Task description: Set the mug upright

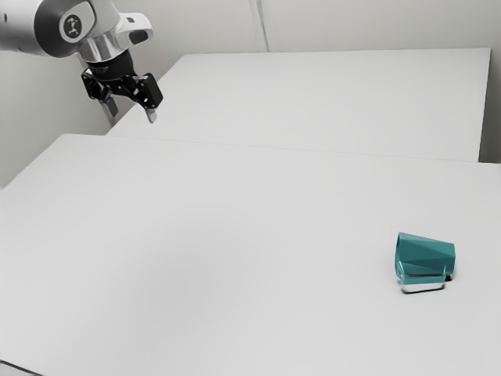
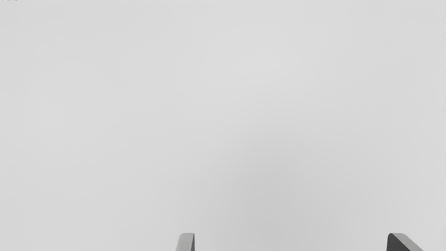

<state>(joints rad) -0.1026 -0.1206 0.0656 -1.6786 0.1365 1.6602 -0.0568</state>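
Observation:
My gripper (image 1: 131, 112) hangs high over the table at the upper left of the exterior view, far from the mug. In the wrist view the two fingertips of the gripper (image 2: 291, 240) stand wide apart, with bare table surface behind the gap. A teal mug (image 1: 425, 257) lies on its side on the table toward the exterior view's right. Its wider end faces the exterior view's left, and a teal and white part is visible along its lower side.
The white table (image 1: 235, 258) stretches between the gripper and the mug. Behind it is another pale, flat surface (image 1: 329, 102), with walls beyond. A dark thin line (image 1: 19, 367) crosses the exterior view's lower left corner.

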